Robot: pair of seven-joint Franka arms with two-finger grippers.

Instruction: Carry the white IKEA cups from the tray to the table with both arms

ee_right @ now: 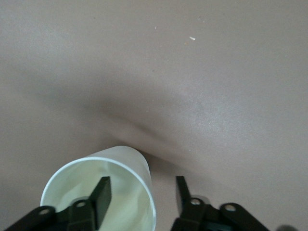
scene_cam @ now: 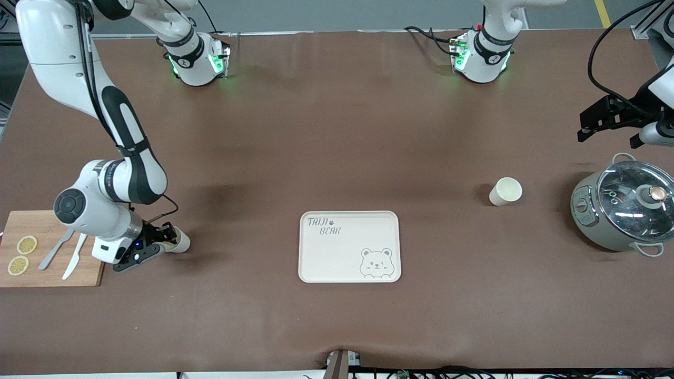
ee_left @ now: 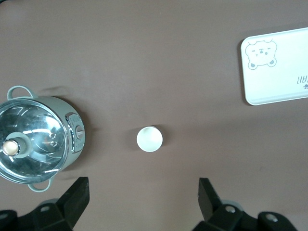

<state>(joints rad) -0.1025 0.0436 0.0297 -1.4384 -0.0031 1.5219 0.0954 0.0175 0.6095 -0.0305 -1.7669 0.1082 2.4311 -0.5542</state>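
Note:
One white cup [scene_cam: 179, 242] sits on the brown table toward the right arm's end, beside the wooden board. My right gripper [scene_cam: 164, 245] is down at it and open: one finger [ee_right: 101, 192] is inside the cup [ee_right: 120, 192], the other [ee_right: 181, 192] outside, clear of the wall. A second white cup [scene_cam: 505, 191] stands upright toward the left arm's end, between the tray and the pot. My left gripper [scene_cam: 605, 118] hangs open and empty in the air above the table by the pot. In the left wrist view this cup [ee_left: 149, 138] lies ahead of the left gripper [ee_left: 143, 192].
A bear-print tray [scene_cam: 337, 263] lies mid-table, seen too in the left wrist view as the tray [ee_left: 284, 91]. A grey-green pot with a glass lid [scene_cam: 624, 208] stands at the left arm's end. A wooden board [scene_cam: 50, 276] with lemon slices and two knives lies by the right gripper.

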